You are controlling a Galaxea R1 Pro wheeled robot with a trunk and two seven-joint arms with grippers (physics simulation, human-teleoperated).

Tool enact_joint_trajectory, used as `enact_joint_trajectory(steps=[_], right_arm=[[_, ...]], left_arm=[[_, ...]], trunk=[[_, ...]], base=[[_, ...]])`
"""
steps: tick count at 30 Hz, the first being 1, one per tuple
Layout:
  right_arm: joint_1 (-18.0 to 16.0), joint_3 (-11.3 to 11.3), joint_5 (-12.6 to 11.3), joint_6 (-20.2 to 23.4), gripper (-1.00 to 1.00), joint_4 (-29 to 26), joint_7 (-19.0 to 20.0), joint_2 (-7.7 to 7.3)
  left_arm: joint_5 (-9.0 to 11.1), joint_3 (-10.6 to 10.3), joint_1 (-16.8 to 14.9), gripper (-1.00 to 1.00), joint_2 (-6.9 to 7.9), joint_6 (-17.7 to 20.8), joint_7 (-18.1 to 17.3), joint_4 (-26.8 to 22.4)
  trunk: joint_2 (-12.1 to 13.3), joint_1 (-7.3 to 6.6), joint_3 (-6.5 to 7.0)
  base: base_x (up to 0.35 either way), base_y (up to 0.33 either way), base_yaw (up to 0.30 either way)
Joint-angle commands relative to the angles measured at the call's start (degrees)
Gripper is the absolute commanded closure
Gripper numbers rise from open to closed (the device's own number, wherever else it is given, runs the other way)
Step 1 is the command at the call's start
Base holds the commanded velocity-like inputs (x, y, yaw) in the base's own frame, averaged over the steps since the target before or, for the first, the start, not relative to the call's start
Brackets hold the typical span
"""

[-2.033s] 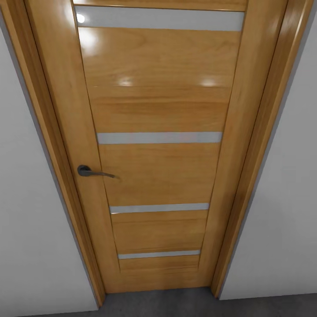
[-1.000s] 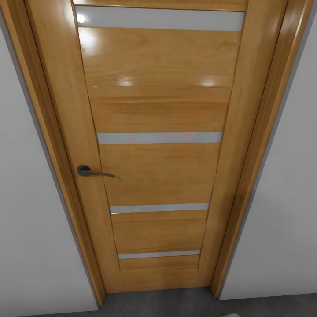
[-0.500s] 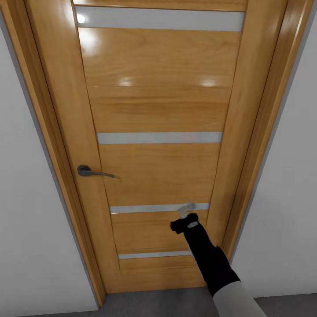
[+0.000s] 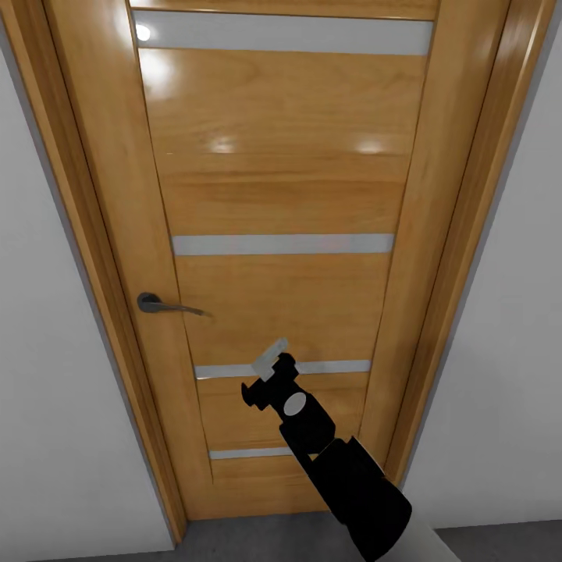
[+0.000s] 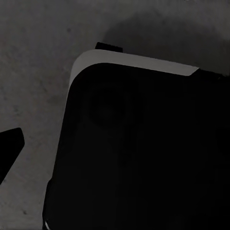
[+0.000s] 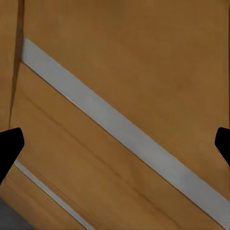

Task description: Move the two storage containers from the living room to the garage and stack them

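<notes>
Right gripper (image 4: 265,367) raised before wooden door (image 4: 281,195), jaws apart; left jaws' state unclear.

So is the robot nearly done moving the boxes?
Not nearly. Nothing looks done: no orange bin is in sight. Right now the robot faces a closed wooden door, and its right end effector is raised in front of the lower panels, below and to the right of the handle, fingers spread. Left to do: get through the door, fetch both bins, stack them in the garage.
</notes>
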Motion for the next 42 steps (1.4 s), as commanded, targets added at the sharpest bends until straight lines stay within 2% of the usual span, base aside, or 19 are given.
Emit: enact_joint_trajectory(steps=[1, 5, 7, 13, 23, 26, 27, 29, 34, 38, 39, 42], right_arm=[[-0.1, 0.6, 0.6, 0.3, -1.00, -0.8, 0.6, 0.01], [-0.1, 3.2, 0.6, 0.4, -1.00, -1.5, 0.8, 0.01], [-0.1, 5.1, 0.6, 0.3, -1.00, -1.7, 0.8, 0.01], [-0.1, 6.5, 0.4, -0.4, -1.00, -1.1, 0.6, 0.01], [-0.1, 6.3, 0.4, -0.9, -1.00, -0.9, 0.1, 0.01], [-0.1, 6.1, 0.4, -1.9, -1.00, -0.8, 0.0, 0.01], [-0.1, 5.5, 0.5, -4.2, -1.00, -0.1, -0.2, 0.01], [-0.1, 4.7, 0.5, -5.6, -1.00, 1.3, -0.2, 0.01], [-0.1, 2.0, 0.8, -9.2, -1.00, 6.3, -0.8, 0.01], [-1.3, 1.6, 3.1, -13.2, -1.00, 11.0, -1.9, 0.01], [-3.2, 1.5, 4.3, -14.9, -1.00, 14.5, -2.2, 0.01], [-6.4, 1.4, 5.0, -17.0, -1.00, 19.5, -2.5, 0.01]], left_arm=[[0.4, 0.3, 0.0, -1.00, -0.03, -0.1, 0.0, 0.0], [0.6, 0.3, 0.0, -1.00, -0.10, -0.1, 0.0, 0.0], [0.7, 0.3, 0.0, -1.00, -0.10, -0.1, 0.0, 0.0], [0.7, 0.1, 0.0, -1.00, -0.01, -0.1, 0.0, 0.1], [0.6, 0.1, 0.0, -1.00, -0.05, -0.1, 0.0, 0.1], [0.6, 0.1, 0.0, -1.00, -0.05, -0.1, 0.0, 0.1], [0.6, 0.1, 0.0, -1.00, -0.05, -0.1, 0.0, 0.2], [0.6, 0.2, 0.0, -1.00, -0.05, -0.1, 0.0, 0.2], [0.6, 0.2, 0.0, -1.00, -0.10, -0.1, 0.0, 0.2], [0.6, 0.2, 0.0, -1.00, -0.09, -0.1, 0.0, 0.2], [0.6, 0.2, 0.0, -1.00, -0.11, -0.1, 0.0, 0.2], [0.6, 0.2, 0.0, -1.00, -0.13, -0.1, 0.0, 0.2]], trunk=[[0.0, 0.00, -0.06], [0.0, 0.00, -0.06], [0.0, 0.00, -0.06], [0.0, 0.00, -0.06], [0.0, 0.00, -0.06], [0.0, 0.00, -0.06], [0.0, 0.00, -0.06], [0.0, 0.00, -0.06], [0.0, 0.00, -0.06], [0.0, 0.00, -0.06], [0.0, 0.00, -0.06], [0.0, 0.00, -0.06]], base=[[0.000, 0.000, 0.000], [0.000, 0.000, 0.000], [0.000, 0.000, 0.000], [0.101, 0.000, 0.000], [0.279, 0.000, 0.000], [0.147, 0.000, 0.000], [0.038, 0.000, 0.000], [0.022, 0.000, 0.000], [0.007, 0.000, 0.000], [0.001, 0.000, 0.000], [0.000, 0.000, 0.000], [0.000, 0.000, 0.000]])
